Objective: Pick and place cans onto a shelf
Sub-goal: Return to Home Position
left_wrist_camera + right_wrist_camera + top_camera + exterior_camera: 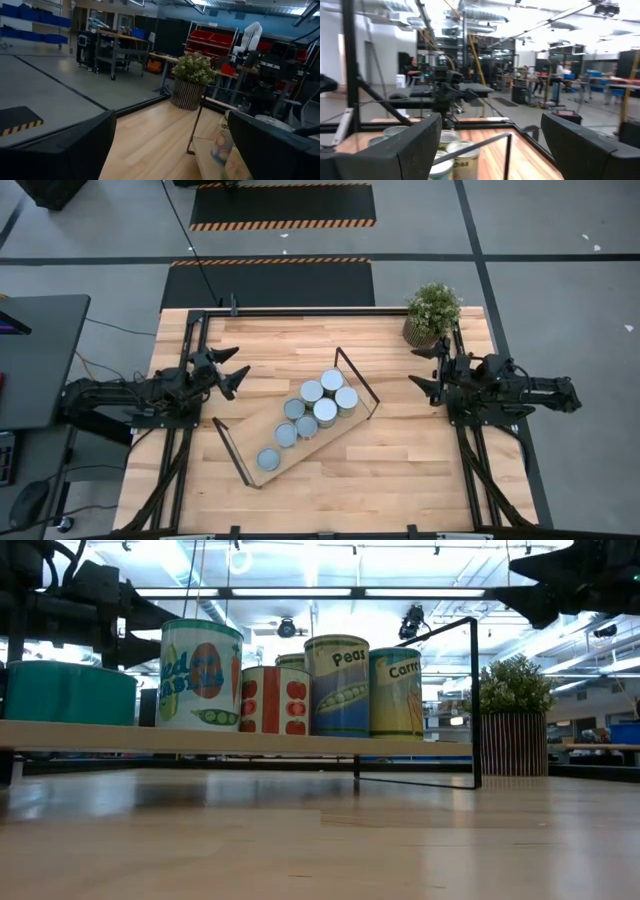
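Observation:
Several cans with pale silver tops stand upright on the shelf, a light-wood board lying slantwise mid-table with a black loop frame at each short end. The low view shows their printed labels above the board. My left gripper hovers open and empty left of the shelf, fingers pointing at it; a can shows in its wrist view. My right gripper hovers open and empty right of the shelf; cans show in its wrist view.
A potted plant stands at the table's far right corner, just behind my right gripper; it also shows in the low view. Black rails run along the far edge and both sides. Bare wood lies in front of the shelf.

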Tool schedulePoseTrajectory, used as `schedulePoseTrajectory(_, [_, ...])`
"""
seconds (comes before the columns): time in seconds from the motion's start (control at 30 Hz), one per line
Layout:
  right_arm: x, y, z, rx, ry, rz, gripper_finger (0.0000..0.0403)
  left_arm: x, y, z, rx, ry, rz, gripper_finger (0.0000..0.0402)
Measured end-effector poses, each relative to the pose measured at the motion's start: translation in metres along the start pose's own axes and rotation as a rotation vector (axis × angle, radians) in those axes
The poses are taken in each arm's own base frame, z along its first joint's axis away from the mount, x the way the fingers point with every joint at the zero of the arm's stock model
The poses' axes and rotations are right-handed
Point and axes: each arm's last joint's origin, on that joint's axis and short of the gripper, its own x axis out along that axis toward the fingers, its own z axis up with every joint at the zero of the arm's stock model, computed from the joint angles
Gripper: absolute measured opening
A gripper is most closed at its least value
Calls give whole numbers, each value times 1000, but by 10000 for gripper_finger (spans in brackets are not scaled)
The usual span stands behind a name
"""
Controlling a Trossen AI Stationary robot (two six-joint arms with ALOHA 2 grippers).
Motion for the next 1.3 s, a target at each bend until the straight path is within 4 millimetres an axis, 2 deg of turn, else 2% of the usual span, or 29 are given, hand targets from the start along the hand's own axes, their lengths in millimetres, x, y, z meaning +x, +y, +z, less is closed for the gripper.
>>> schedulePoseTrajectory(0.37, [0, -4, 3, 1, -39, -10, 348, 0, 1, 3, -40, -36, 48, 389])
schedulePoseTrajectory(0.53, [-1, -10, 10, 50, -100, -189, 348, 0, 1, 8, -12, -78, 48, 389])
schedulePoseTrajectory(0.7, [-2, -14, 12, 63, -121, -315, 348, -1, 2, 12, 11, -124, 132, 389])
schedulePoseTrajectory(0.8, [-2, -14, 12, 63, -121, -317, 348, -1, 4, 12, 37, -123, 177, 389])
schedulePoseTrajectory(1.3, [-2, -14, 12, 63, -120, -319, 348, -1, 4, 11, 51, -120, 174, 389])
